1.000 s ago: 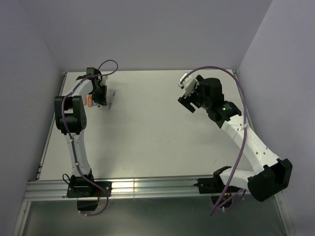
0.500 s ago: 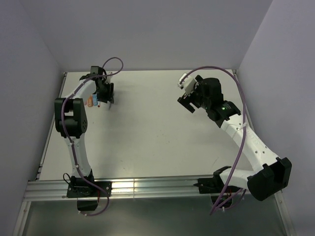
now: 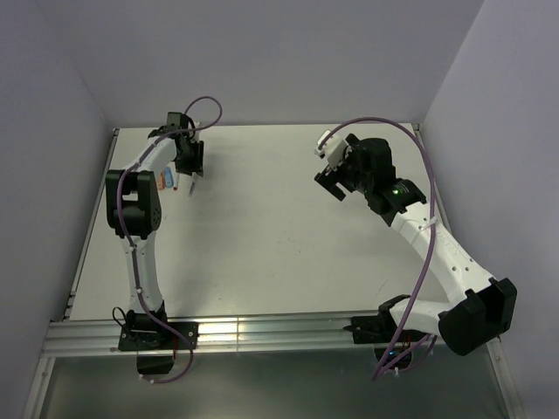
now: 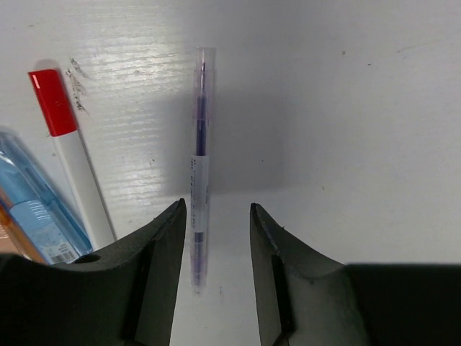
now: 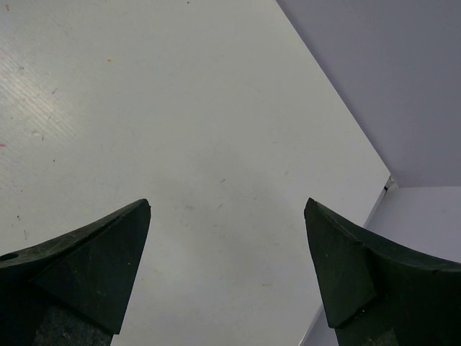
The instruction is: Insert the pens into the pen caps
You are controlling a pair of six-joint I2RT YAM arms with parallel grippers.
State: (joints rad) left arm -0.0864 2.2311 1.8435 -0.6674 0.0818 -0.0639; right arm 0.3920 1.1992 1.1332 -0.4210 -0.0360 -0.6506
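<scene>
A thin clear pen with a purple core [image 4: 200,144] lies flat on the white table, its near end between the fingers of my left gripper [image 4: 216,207], close to the left finger. The jaws stand partly open and do not clamp it. To its left lies a white pen [image 4: 81,191] wearing a red pen cap [image 4: 52,101], then a blue pen [image 4: 32,205] at the frame edge. From above, my left gripper [image 3: 189,166] hovers at the far left beside the blue pen [image 3: 166,178]. My right gripper [image 5: 227,204] is wide open over bare table.
An orange sliver [image 4: 10,241] shows under the blue pen. The table [image 3: 279,244] is walled on the left, back and right. My right gripper [image 3: 330,182] hangs raised at the far right, and the table's right edge [image 5: 378,205] runs close to it.
My left gripper opened from nearly shut and shifted slightly toward the back; the thin pen now lies on the table. The right arm has not moved.
</scene>
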